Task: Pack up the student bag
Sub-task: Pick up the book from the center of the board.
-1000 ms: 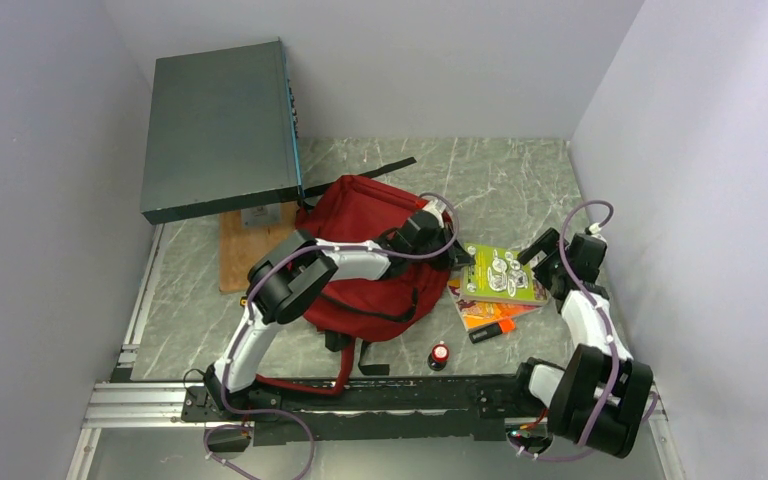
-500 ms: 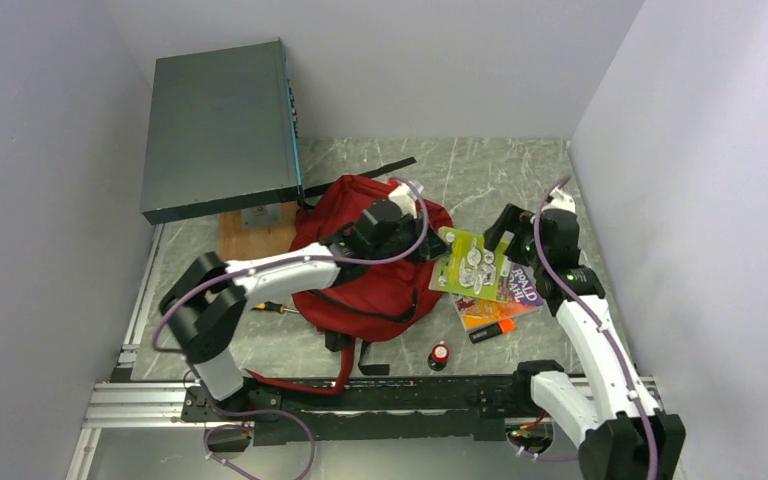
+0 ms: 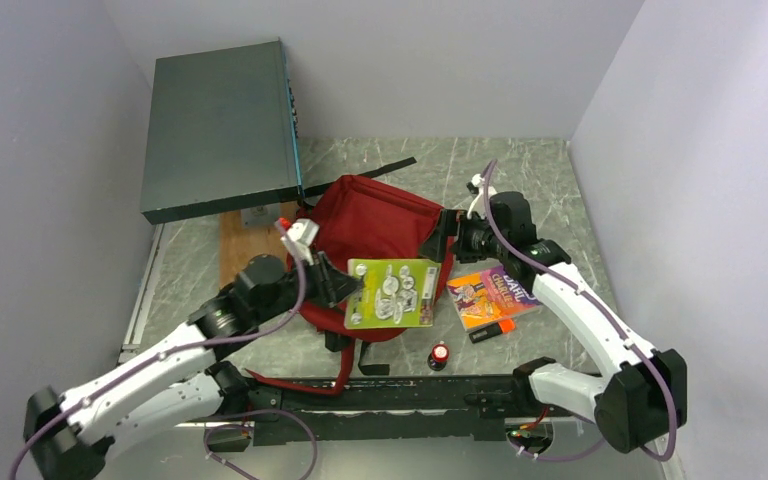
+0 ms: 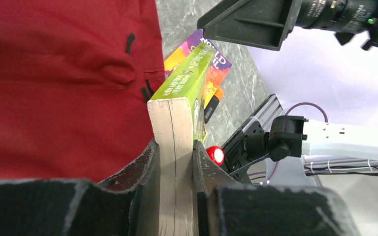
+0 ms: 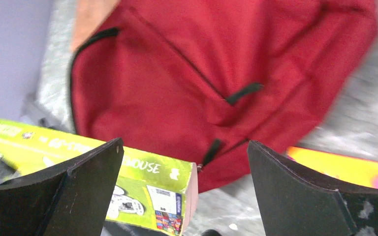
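Observation:
The student bag (image 3: 375, 225) lies flat on the table, dark red, its front zip pocket (image 5: 202, 73) facing up. My left gripper (image 3: 343, 287) is shut on the page edge of a green book (image 3: 392, 293), which hangs level over the bag's near edge. In the left wrist view the book's page edge (image 4: 175, 132) sits clamped between both fingers (image 4: 145, 167). My right gripper (image 3: 448, 234) is open at the bag's right side, nothing between its fingers (image 5: 78, 187). The green book's corner (image 5: 147, 169) and the red fabric show below it.
A purple and orange book (image 3: 495, 293) lies right of the bag, with an orange highlighter (image 3: 492, 331) and a red-capped item (image 3: 440, 354) nearer the arms. A grey box (image 3: 222, 125) leans at the back left above a wooden board (image 3: 243, 255). A black strap (image 3: 360, 178) lies behind the bag.
The left arm has swung up and left, carrying the green book from the right of the bag to over its near edge. The right gripper has moved left to the bag's right side.

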